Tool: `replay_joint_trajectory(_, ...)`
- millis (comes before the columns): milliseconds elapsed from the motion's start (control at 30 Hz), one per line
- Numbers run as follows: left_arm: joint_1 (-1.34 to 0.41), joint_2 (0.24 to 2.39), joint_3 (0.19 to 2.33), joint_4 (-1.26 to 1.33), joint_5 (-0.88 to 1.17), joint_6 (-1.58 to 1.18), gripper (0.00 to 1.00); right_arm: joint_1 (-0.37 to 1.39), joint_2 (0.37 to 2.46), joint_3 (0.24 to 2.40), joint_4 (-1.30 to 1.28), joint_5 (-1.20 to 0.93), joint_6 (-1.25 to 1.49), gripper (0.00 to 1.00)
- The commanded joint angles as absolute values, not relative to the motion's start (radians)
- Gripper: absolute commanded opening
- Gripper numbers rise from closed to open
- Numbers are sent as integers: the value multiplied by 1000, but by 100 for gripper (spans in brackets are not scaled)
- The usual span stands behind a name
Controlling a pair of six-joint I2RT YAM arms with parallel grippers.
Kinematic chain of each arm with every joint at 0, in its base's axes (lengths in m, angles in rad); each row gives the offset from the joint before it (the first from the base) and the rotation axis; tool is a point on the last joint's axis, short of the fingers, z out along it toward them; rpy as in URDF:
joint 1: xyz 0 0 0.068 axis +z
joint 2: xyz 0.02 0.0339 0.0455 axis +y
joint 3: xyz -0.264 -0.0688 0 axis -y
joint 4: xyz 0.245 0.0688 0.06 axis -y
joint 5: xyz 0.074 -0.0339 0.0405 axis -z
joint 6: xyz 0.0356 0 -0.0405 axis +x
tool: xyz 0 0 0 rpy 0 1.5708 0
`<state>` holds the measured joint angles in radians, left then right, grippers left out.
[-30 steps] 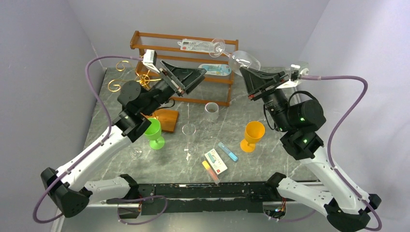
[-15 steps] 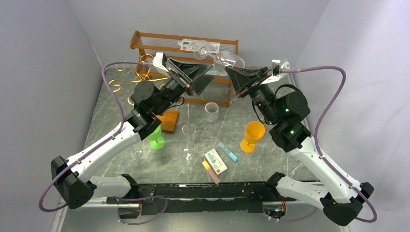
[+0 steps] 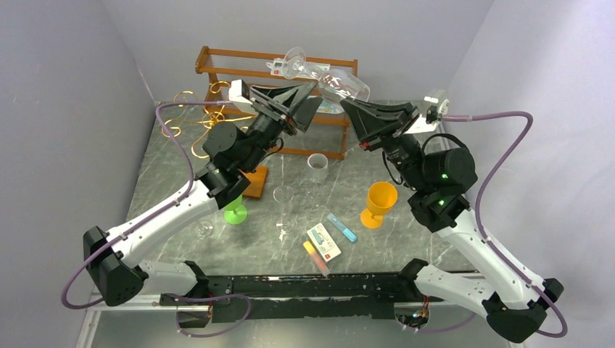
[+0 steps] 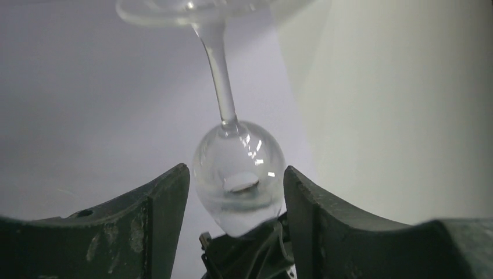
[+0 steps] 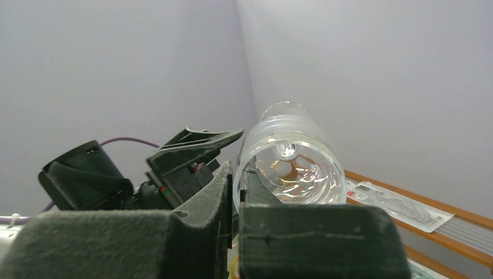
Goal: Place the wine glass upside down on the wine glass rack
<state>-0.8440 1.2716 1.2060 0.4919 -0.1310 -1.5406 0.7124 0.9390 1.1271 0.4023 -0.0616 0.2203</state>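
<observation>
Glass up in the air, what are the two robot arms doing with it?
The right gripper pinches the rim of the glass and holds it tilted, high in the air. The left gripper is open, with the bowl showing between its fingers. The glass is not on the rack yet, which stands below on the left.

A robotics lab test cell: 3 plain grey walls (image 3: 65,87) box in a marble-patterned table (image 3: 377,250), with left arm (image 3: 163,217) and right arm (image 3: 475,250) bolted at its near edge.
</observation>
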Motion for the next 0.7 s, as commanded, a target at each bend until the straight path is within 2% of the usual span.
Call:
replay_joint_trajectory(0, -860, 1314, 1267, 581, -278, -1529, 61, 709, 895, 1113, 498, -97, 241, 0)
replay_joint_trajectory(267, -862, 1384, 1307, 704, -239, -1507, 37, 709, 887, 1108, 497, -110, 273, 0)
replay_joint_trajectory(500, -863, 1392, 1270, 852, -229, -1479, 32, 710, 882, 1086, 507, -131, 300, 0)
replay_joint_trajectory(667, -878, 1405, 1267, 859, -192, -1475, 28, 709, 888, 1076, 507, -119, 303, 0)
